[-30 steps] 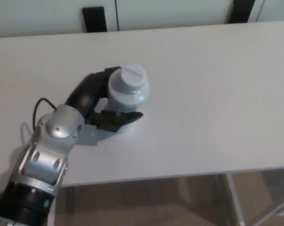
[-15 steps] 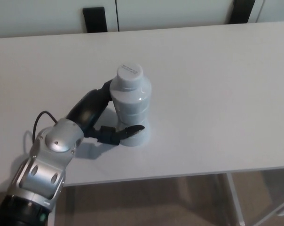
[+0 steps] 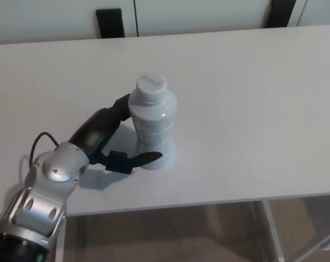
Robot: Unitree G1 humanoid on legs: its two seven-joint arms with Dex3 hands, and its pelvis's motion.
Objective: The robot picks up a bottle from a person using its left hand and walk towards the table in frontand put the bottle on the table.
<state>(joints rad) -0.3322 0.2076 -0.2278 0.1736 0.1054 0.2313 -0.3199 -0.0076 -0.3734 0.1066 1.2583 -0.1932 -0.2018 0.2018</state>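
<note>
here the left hand (image 3: 111, 137) sits in the lower left of the frame, open, its black fingers (image 3: 120, 105) spread wide in a loose bracket round the left side of the bottle (image 3: 152, 121) and not closed on it. one finger lies along the bottle's left flank near the shoulder; the thumb (image 3: 145, 158) reaches across in front of the foot of the bottle, its tip just at the base. behind the hand the silver forearm (image 3: 45, 185) runs down to the bottom left corner, with a thin black cable (image 3: 38, 141) looping beside the wrist.

the bottle is white with a white cap, and stands upright on the white table (image 3: 252, 109), a little left of the middle of the frame, well in from the near edge. the table fills most of the picture. beyond its far edge, two dark shapes (image 3: 109, 22) show at the top. below the near edge, a pale table leg (image 3: 274, 232) and brownish floor (image 3: 170, 234) appear.
</note>
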